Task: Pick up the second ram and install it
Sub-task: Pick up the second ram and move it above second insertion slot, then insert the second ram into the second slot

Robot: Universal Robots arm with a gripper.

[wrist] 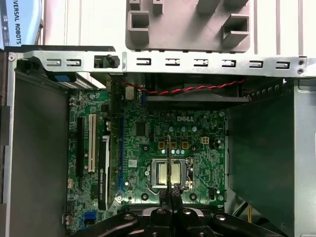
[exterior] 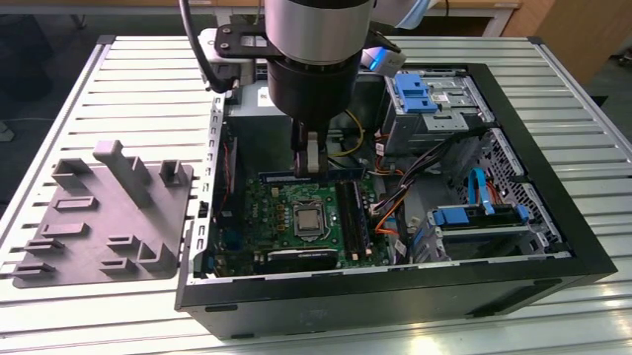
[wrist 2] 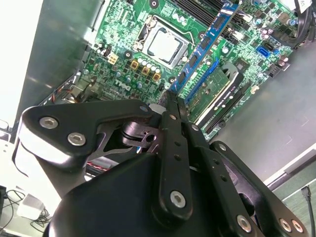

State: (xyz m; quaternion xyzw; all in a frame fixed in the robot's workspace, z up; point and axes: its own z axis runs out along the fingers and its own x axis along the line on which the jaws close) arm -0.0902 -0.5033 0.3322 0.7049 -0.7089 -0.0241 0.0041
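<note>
Your gripper (exterior: pixel 311 168) hangs inside the open computer case (exterior: pixel 395 292) at the centre of the exterior view. Its fingers are clamped together on the second ram (exterior: pixel 343 174). The blue stick stands on edge along the upper edge of the green motherboard (exterior: pixel 281 203), above the silver processor (exterior: pixel 308 220). In the second wrist view the second ram (wrist 2: pixel 207 42) runs from the fingertips (wrist 2: pixel 174 106) toward the upper right of the frame, just beside a green graphics card (wrist 2: pixel 217 86). You cannot tell whether the stick sits fully in its slot. A grey holder (exterior: pixel 99 222) lies on the slatted table (exterior: pixel 148 66) at the exterior view's left.
</note>
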